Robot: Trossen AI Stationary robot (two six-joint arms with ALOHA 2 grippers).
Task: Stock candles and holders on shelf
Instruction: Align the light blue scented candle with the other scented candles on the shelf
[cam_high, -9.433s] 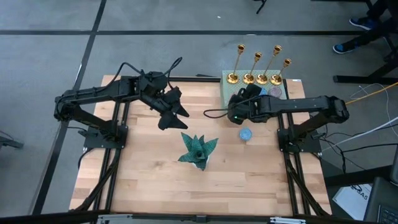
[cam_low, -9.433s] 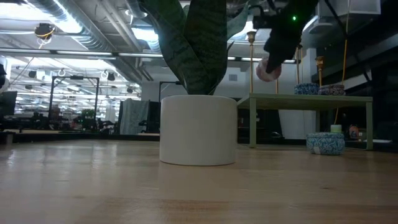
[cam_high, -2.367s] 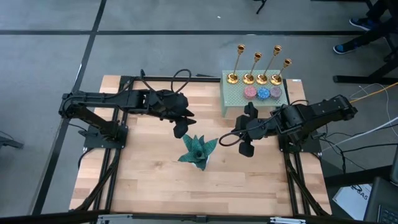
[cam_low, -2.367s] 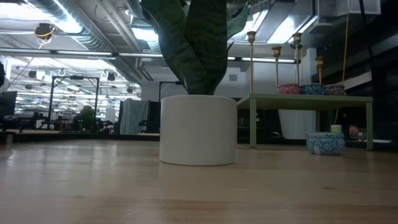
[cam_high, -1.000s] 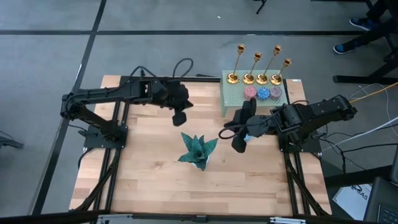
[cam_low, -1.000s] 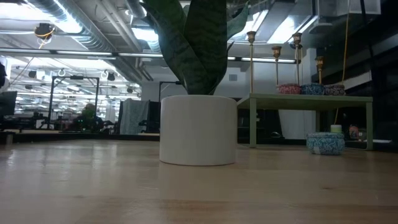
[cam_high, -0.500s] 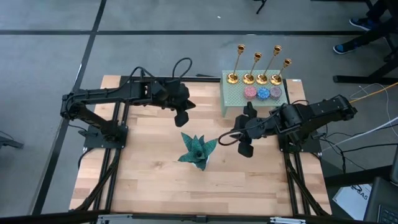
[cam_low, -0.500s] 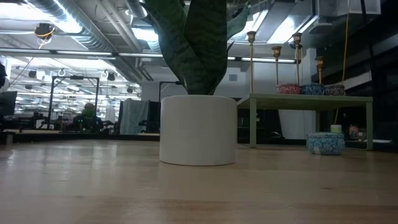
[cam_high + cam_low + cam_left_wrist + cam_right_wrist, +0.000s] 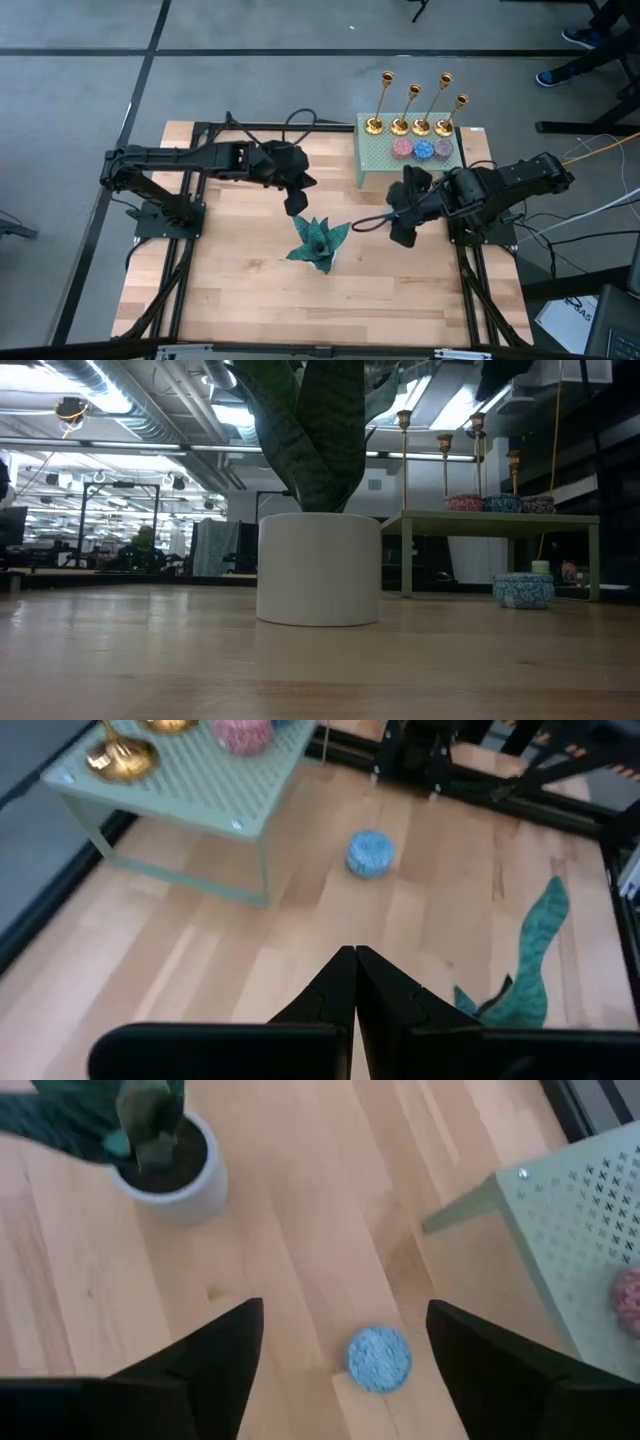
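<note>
The pale green shelf [image 9: 375, 160] stands at the far right of the table. On it are several gold holders [image 9: 399, 125] in a row, with a pink [image 9: 401, 149], a blue [image 9: 424, 150] and a mauve candle [image 9: 444, 148] in front of them. One more blue candle [image 9: 379, 1359] lies flat on the wood beside the shelf. My right gripper [image 9: 345, 1308] hangs open above it, one finger to each side and clear of it. In the high view this gripper [image 9: 403, 232] hides the candle. My left gripper [image 9: 296, 205] is shut and holds nothing, above the table's middle.
A teal spiky plant in a white pot [image 9: 318, 243] stands mid-table, close to both grippers, and fills the middle of the low view [image 9: 318, 565]. Bare wood lies along the near and left parts of the table.
My right gripper has gone toward the table's near edge, over the loose blue candle, and its fingers have spread apart. My left gripper has moved slightly toward the near edge, closer to the plant, and has shut.
</note>
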